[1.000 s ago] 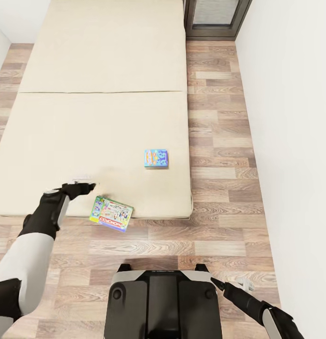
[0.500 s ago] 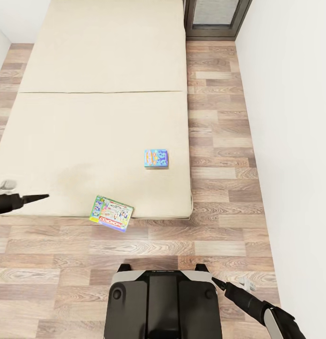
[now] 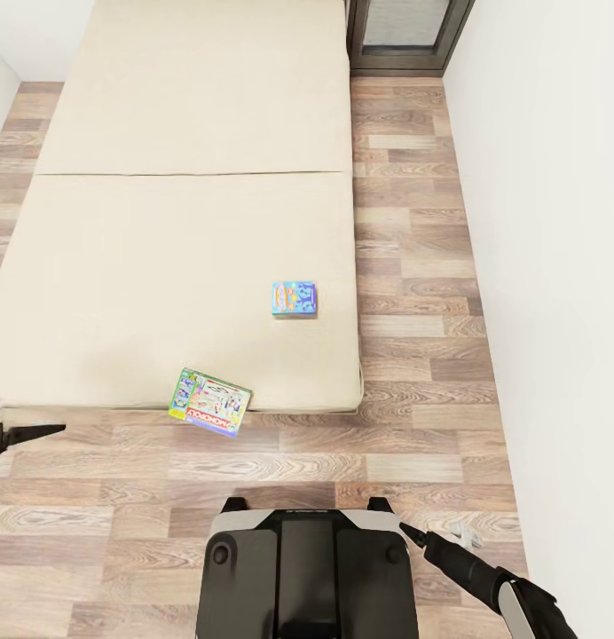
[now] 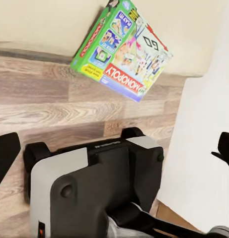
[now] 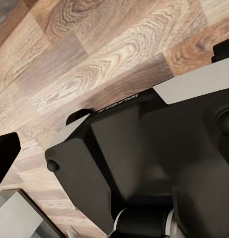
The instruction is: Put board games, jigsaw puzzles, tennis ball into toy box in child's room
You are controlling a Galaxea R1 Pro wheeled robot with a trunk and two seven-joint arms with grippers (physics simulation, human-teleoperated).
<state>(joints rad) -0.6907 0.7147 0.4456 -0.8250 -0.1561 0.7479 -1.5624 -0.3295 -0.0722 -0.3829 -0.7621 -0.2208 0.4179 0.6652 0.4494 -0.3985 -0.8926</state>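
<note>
Two board games lie on the beige bed. A blue-and-orange box sits flat near the bed's right edge. A green Monopoly box hangs tilted over the front edge. My left gripper is low at the far left, over the floor and well left of the Monopoly box. Its fingers stand wide apart with nothing between them. My right gripper hovers beside my base, open and empty. The table, toy box, jigsaw puzzles and tennis ball are out of view.
My dark base stands on the wood-plank floor just in front of the bed. A white wall runs along the right. A dark-framed unit stands at the far end past the bed.
My left arm has pulled back off the bed, swinging left and down until just its fingertip shows at the picture's edge. Both game boxes and the right arm have stayed put.
</note>
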